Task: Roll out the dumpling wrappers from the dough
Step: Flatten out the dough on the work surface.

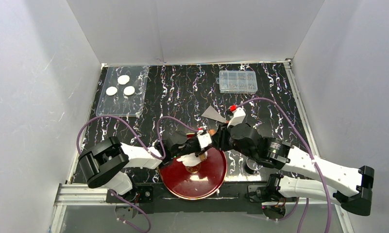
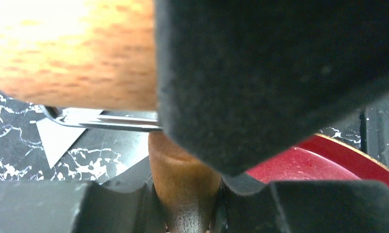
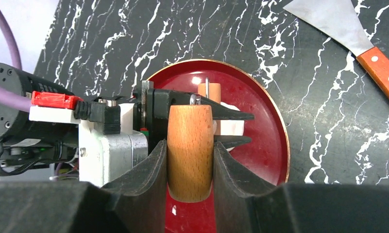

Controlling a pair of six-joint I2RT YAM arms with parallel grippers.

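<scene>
You are looking at a robot test cell, probably in a lab rather than a kitchen: plain white panels [image 1: 32, 73] box in a black marbled table [image 1: 182, 87], an aluminium rail [image 1: 80, 193] carries the left arm [image 1: 134, 155] and right arm [image 1: 323, 170] at its near edge, and purple cables [image 1: 134, 130] loop across the top

Dough [image 3: 229, 128] on plate [image 1: 216, 171], near centre; wrappers [image 1: 120, 85] on tray [image 1: 110, 106], far left; box [image 1: 238, 81] at far edge, right of centre.
</scene>
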